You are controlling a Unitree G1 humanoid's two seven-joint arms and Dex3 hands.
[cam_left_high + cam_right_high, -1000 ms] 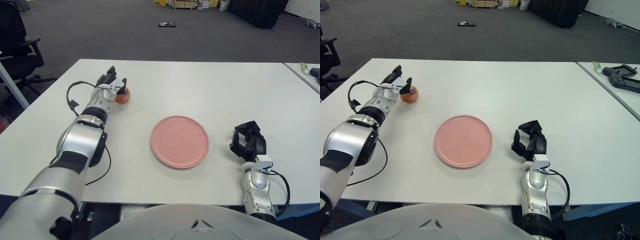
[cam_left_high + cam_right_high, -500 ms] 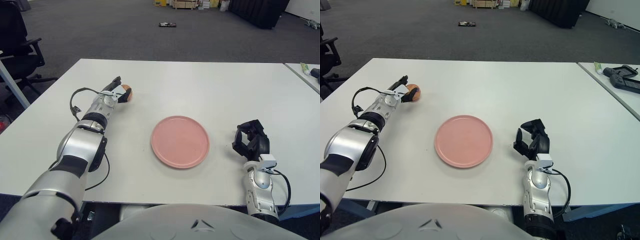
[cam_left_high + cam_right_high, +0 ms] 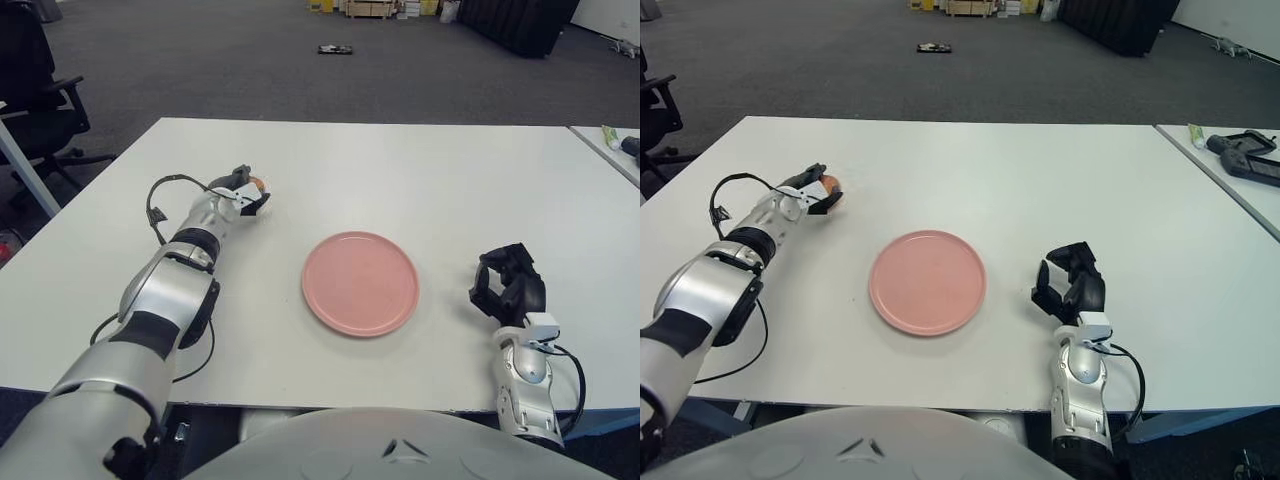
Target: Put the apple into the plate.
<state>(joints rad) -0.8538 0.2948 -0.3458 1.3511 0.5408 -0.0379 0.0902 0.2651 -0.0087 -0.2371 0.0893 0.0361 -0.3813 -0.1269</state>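
The orange apple (image 3: 830,184) is at the table's left side, mostly covered by my left hand (image 3: 245,193), whose open dark fingers reach around it from above and from the side. Only a small orange patch shows between the fingers. Whether the apple touches the table I cannot tell. The round pink plate (image 3: 360,283) lies flat in the middle of the white table (image 3: 400,170), well to the right of the apple and nearer to me, with nothing on it. My right hand (image 3: 510,288) shows to the right of the plate, fingers curled, holding nothing.
A black cable (image 3: 165,190) loops off my left forearm. At the far right a second table holds dark devices (image 3: 1245,150) and a green tube (image 3: 1195,133). A black office chair (image 3: 35,90) stands beyond the table's left edge.
My left hand has turned over the apple and lowered its open fingers around it, so less of the fruit shows. My right hand has drifted slightly right and toward me.
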